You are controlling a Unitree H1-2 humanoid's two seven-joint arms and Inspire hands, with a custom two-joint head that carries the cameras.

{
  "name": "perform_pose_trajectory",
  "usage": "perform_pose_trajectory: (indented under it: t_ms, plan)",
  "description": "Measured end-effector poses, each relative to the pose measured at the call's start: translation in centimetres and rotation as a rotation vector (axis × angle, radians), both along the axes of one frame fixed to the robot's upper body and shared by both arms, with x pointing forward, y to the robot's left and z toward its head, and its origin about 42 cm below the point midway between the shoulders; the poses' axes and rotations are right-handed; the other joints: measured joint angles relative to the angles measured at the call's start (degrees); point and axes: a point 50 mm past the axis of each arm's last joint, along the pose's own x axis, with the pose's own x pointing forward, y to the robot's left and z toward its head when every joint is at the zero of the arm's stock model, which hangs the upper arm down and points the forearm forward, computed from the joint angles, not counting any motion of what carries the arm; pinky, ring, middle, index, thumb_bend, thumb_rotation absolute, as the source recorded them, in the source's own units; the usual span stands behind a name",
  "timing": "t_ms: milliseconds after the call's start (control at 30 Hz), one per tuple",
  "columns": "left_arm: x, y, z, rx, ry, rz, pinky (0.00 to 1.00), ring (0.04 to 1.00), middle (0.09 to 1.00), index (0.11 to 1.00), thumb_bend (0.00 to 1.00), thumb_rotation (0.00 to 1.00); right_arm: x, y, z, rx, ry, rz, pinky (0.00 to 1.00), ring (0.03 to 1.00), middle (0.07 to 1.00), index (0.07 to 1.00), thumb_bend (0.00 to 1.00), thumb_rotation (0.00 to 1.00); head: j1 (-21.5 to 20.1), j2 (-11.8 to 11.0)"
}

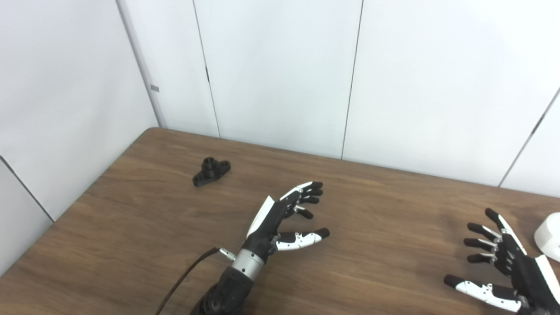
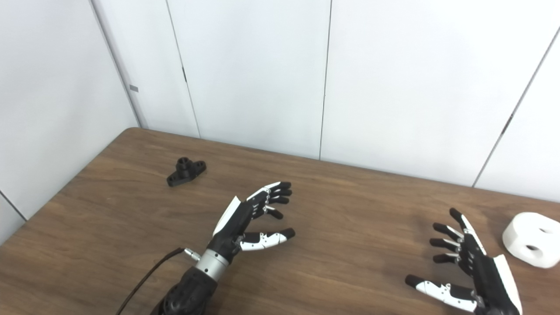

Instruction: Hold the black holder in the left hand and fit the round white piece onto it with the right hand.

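Left robot hand [image 2: 251, 218] hovers over the bench [image 2: 350, 210], fingers spread, empty, well apart from the black holder [image 2: 186, 171]. Right robot hand [image 2: 463, 269], likewise spread, sits near the round white piece [image 2: 531, 238].

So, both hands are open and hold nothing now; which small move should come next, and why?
Probably the left hand should reach forward and to its left toward the black holder, which lies untouched on the table beyond it. Its fingers are spread and empty. The right hand, also open, waits beside the round white piece, which can only be fitted once the holder is held.
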Motion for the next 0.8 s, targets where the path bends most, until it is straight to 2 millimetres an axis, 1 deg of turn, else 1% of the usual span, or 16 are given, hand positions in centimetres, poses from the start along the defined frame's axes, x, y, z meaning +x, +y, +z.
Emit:
perform_pose_trajectory:
  t_ms: [67, 100, 167, 233, 300, 367, 467, 500, 567, 633, 700, 800]
  plan:
    - [0.0, 0.0, 0.1, 0.001, -0.002, 0.0, 0.64, 0.791, 0.825, 0.852, 0.63, 0.05, 0.0, 0.0, 0.1, 0.0, -0.002, 0.001, 0.6, 0.74, 0.83, 0.945, 0.67, 0.0, 0.0, 0.09]
    - [0.0, 0.0, 0.1, 0.003, -0.002, 0.0, 0.62, 0.778, 0.817, 0.846, 0.63, 0.02, 0.0, 0.0, 0.1, 0.0, -0.004, 0.001, 0.6, 0.738, 0.829, 0.943, 0.67, 0.0, 0.0, 0.09]
    - [0.0, 0.1, 0.1, 0.008, -0.004, 0.003, 0.6, 0.745, 0.793, 0.825, 0.63, 0.0, -0.1, 0.1, 0.2, -0.001, -0.009, 0.002, 0.59, 0.736, 0.828, 0.94, 0.67, 0.0, -0.09, 0.18]
    - [0.0, 0.4, 0.3, 0.018, -0.01, 0.013, 0.56, 0.686, 0.748, 0.776, 0.65, 0.0, -0.1, 0.1, 0.4, -0.002, -0.014, 0.002, 0.59, 0.739, 0.831, 0.941, 0.67, 0.0, -0.09, 0.18]
    - [0.0, 0.7, 0.5, 0.051, -0.019, 0.015, 0.54, 0.656, 0.722, 0.733, 0.65, 0.0, -0.1, 0.1, 0.6, -0.003, -0.017, 0.003, 0.6, 0.739, 0.834, 0.942, 0.67, 0.0, -0.09, 0.18]
    - [-0.1, 1.7, 0.6, 0.118, -0.022, 0.018, 0.53, 0.644, 0.711, 0.717, 0.65, 0.01, -0.3, 0.2, 0.8, -0.003, -0.024, 0.004, 0.6, 0.739, 0.836, 0.943, 0.66, 0.0, 0.0, 0.26]
    - [-0.3, 3.9, 1.0, 0.224, -0.02, 0.043, 0.5, 0.626, 0.703, 0.7, 0.68, 0.01, -0.4, 0.1, 0.8, -0.003, -0.023, 0.001, 0.6, 0.742, 0.838, 0.943, 0.67, 0.0, 0.09, 0.26]
    - [-0.3, 4.7, 1.5, 0.256, -0.029, 0.052, 0.5, 0.634, 0.713, 0.706, 0.68, 0.03, -0.4, 0.0, 0.7, -0.004, -0.019, -0.001, 0.6, 0.741, 0.839, 0.944, 0.67, 0.0, 0.17, 0.35]
    - [-0.3, 6.0, 2.8, 0.294, -0.053, 0.068, 0.52, 0.648, 0.729, 0.717, 0.68, 0.01, -0.5, 0.1, 0.7, -0.004, -0.016, -0.001, 0.6, 0.739, 0.838, 0.943, 0.67, 0.0, 0.09, 0.44]
    - [-0.3, 7.0, 4.1, 0.322, -0.072, 0.089, 0.54, 0.67, 0.737, 0.731, 0.7, 0.01, -0.5, 0.1, 0.7, -0.004, -0.016, 0.0, 0.6, 0.742, 0.838, 0.944, 0.66, 0.0, 0.26, 0.44]
    - [-0.4, 7.6, 5.0, 0.354, -0.083, 0.109, 0.57, 0.704, 0.75, 0.744, 0.71, 0.02, -0.5, 0.0, 0.7, -0.004, -0.016, -0.001, 0.6, 0.741, 0.838, 0.945, 0.66, 0.0, 0.35, 0.44]
    - [-0.4, 8.1, 5.8, 0.379, -0.073, 0.137, 0.63, 0.744, 0.766, 0.77, 0.72, 0.02, -0.5, 0.0, 0.6, -0.003, -0.013, -0.002, 0.6, 0.741, 0.84, 0.943, 0.66, 0.0, 0.53, 0.44]
